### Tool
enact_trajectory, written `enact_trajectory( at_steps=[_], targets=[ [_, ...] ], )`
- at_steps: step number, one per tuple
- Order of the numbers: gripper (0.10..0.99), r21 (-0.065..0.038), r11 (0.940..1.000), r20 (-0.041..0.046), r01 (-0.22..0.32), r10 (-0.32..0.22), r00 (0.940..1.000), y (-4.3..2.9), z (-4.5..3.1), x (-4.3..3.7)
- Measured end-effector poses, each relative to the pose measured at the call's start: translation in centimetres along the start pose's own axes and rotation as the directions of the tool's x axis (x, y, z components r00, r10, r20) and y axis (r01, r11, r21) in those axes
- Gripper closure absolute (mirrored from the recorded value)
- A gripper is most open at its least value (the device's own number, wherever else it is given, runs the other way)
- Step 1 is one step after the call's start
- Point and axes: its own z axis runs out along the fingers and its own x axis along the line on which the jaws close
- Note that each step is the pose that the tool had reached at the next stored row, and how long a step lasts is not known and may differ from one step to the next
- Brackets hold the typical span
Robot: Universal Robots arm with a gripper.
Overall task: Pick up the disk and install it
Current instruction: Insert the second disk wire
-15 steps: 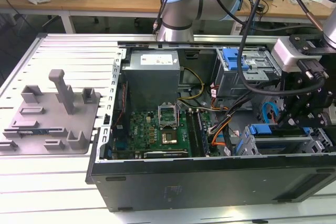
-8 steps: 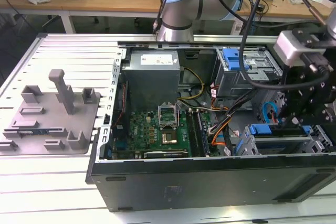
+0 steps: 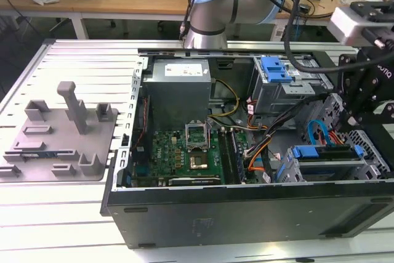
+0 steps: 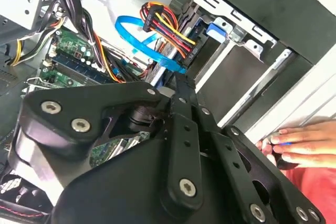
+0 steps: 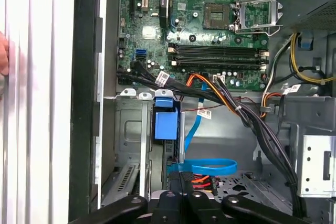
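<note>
The disk (image 3: pixel 326 152) stands on edge in the drive cage at the front corner of the open computer case, on the exterior view's right, its blue carrier rail uppermost. Its blue end tab (image 5: pixel 164 123) shows in the first wrist view, and a blue corner of the disk (image 4: pixel 216 29) shows in the second wrist view. My black gripper (image 3: pixel 352 124) hangs just above the end of the disk nearest the blue and orange cables. In both wrist views the gripper (image 5: pixel 184 178) (image 4: pixel 181 85) is slightly open, its two fingers close together with nothing visible between them.
A person's hand (image 4: pixel 302 145) rests on the table beside the case wall. A blue latch on a grey metal cage (image 3: pixel 275 69) sits behind the disk's cage. A grey fixture tray (image 3: pixel 61 137) lies on the exterior view's left. Cable bundles (image 5: pixel 252 119) cross beside the motherboard (image 3: pixel 184 155).
</note>
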Motion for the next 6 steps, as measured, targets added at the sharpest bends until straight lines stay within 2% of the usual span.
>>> enact_trajectory(
  at_steps=[6],
  targets=[
    [0.98, 0.0, 1.0, -0.0009, 0.0, 0.0, 1.0, 0.02, -0.01, 0.0]
  ],
)
